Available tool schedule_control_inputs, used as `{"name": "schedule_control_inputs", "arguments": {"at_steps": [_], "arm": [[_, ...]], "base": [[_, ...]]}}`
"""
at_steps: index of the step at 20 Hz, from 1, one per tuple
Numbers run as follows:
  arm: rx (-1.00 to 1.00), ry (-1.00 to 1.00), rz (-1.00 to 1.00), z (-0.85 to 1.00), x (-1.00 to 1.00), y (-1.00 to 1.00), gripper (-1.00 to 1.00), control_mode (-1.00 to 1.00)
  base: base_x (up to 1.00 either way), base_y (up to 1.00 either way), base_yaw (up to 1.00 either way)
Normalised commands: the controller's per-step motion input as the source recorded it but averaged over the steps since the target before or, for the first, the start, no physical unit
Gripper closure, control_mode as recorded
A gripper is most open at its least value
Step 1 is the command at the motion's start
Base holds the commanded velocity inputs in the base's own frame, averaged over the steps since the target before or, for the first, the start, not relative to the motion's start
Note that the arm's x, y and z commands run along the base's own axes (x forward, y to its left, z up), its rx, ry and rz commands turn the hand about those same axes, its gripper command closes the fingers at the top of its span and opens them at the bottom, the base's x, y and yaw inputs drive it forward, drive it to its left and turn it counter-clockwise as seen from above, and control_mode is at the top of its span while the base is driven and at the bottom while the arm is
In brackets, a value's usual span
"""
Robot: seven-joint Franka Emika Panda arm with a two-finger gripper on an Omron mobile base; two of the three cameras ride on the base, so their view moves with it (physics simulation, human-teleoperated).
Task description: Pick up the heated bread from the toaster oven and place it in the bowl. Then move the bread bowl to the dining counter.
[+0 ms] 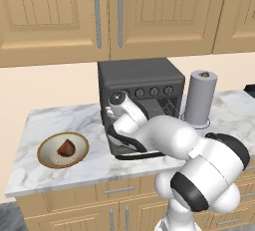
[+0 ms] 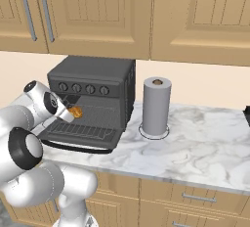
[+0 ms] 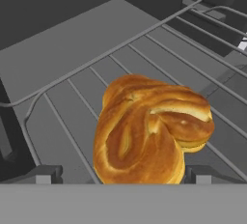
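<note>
Bread first: the knobbly golden-orange heated bread (image 3: pixel 152 131) lies on the wire rack (image 3: pixel 96 68) inside the dark grey boxy toaster oven (image 2: pixel 93 94), whose drop-down door (image 2: pixel 80 135) is folded flat onto the counter. In the hand view the two dark finger tips stand spread wide to either side of the loaf, so the gripper (image 3: pixel 120 175) is fully open, empty, and I cannot tell whether either tip touches the crust. To do this step well, I judge the hand should ease a little deeper, stay centred on the loaf, then close gently and lift clear of the rack. Well apart to the left, the shallow tan-rimmed bowl (image 1: pixel 47 156) on the white marble counter (image 1: pixel 94 163) already holds a dark brown chunk (image 1: pixel 65 148).
</note>
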Motion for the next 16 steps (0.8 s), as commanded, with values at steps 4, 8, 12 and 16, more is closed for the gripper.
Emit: {"name": "schedule_control_inputs", "arguments": {"at_steps": [4, 8, 12, 16], "arm": [[0.0, 0.0, 0.0, 0.0, 0.0, 0.0, -1.0, -1.0], [0.0, 0.0, 0.0, 0.0, 0.0, 0.0, -1.0, -1.0], [0.0, 0.0, 0.0, 0.0, 0.0, 0.0, -1.0, -1.0], [0.0, 0.0, 0.0, 0.0, 0.02, 0.0, -1.0, -1.0]], "base": [[0.0, 0.0, 0.0], [0.0, 0.0, 0.0], [0.0, 0.0, 0.0], [0.0, 0.0, 0.0]]}}
